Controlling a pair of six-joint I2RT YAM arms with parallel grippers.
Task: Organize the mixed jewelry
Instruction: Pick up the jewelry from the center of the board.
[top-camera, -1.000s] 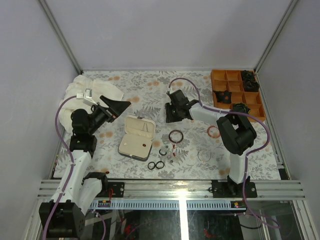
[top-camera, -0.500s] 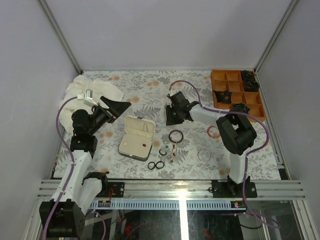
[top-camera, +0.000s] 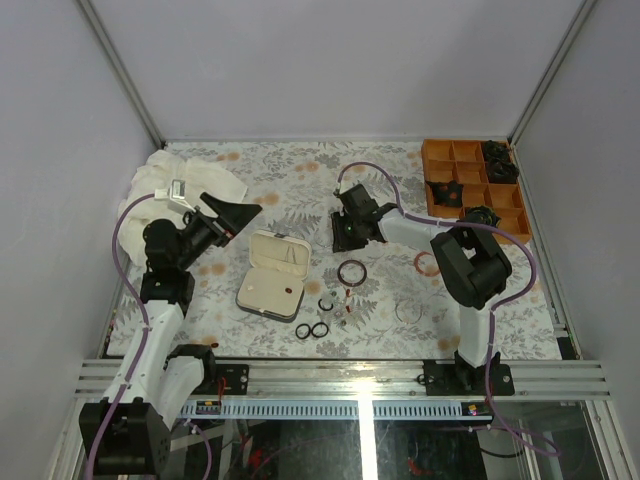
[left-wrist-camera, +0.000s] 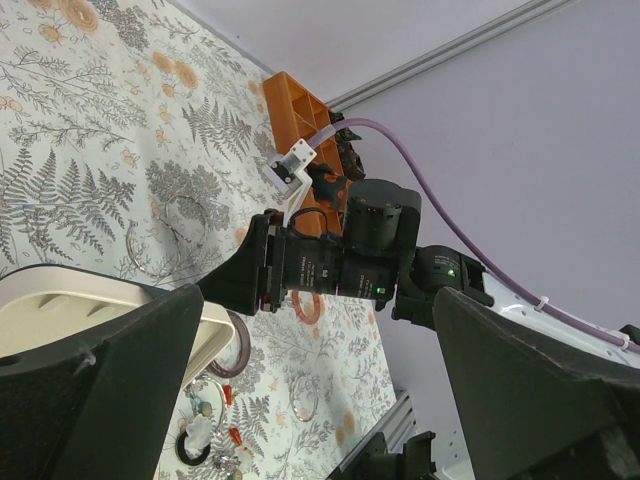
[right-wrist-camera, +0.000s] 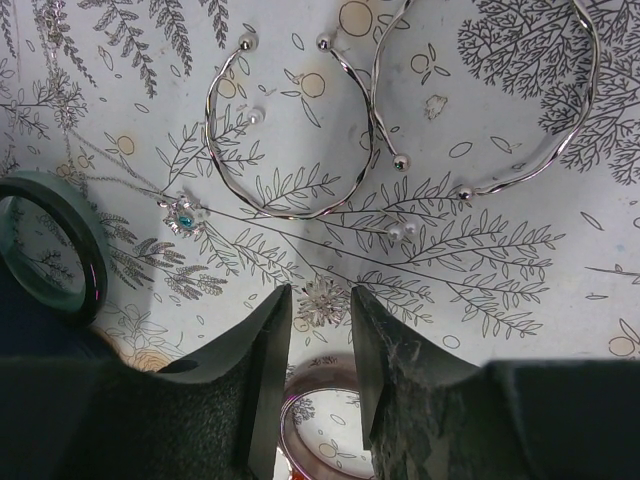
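Note:
The mixed jewelry lies loose on the floral cloth in front of the arms. In the top view it includes a dark bangle (top-camera: 351, 271), black rings (top-camera: 310, 330) and a thin silver hoop (top-camera: 408, 310). My right gripper (top-camera: 346, 236) reaches low over the pile. In the right wrist view its jaws (right-wrist-camera: 320, 308) stand narrowly open astride a small silver flower piece (right-wrist-camera: 323, 300), with a slim gap on each side. A reddish bangle (right-wrist-camera: 322, 432) lies under the fingers. Silver wire hoops (right-wrist-camera: 290, 130) lie beyond. My left gripper (top-camera: 236, 212) hangs wide open and empty, raised over the case.
An open case with cream lining (top-camera: 272, 275) lies left of the pile. An orange divided tray (top-camera: 475, 160) holding black rosettes sits at the back right. A white cloth (top-camera: 170, 180) is bunched at the back left. A dark ring (right-wrist-camera: 62, 245) lies left of my right fingers.
My right gripper's jaws have kept the same opening around the silver flower piece, but its wrist has shifted a little. The left arm has not moved.

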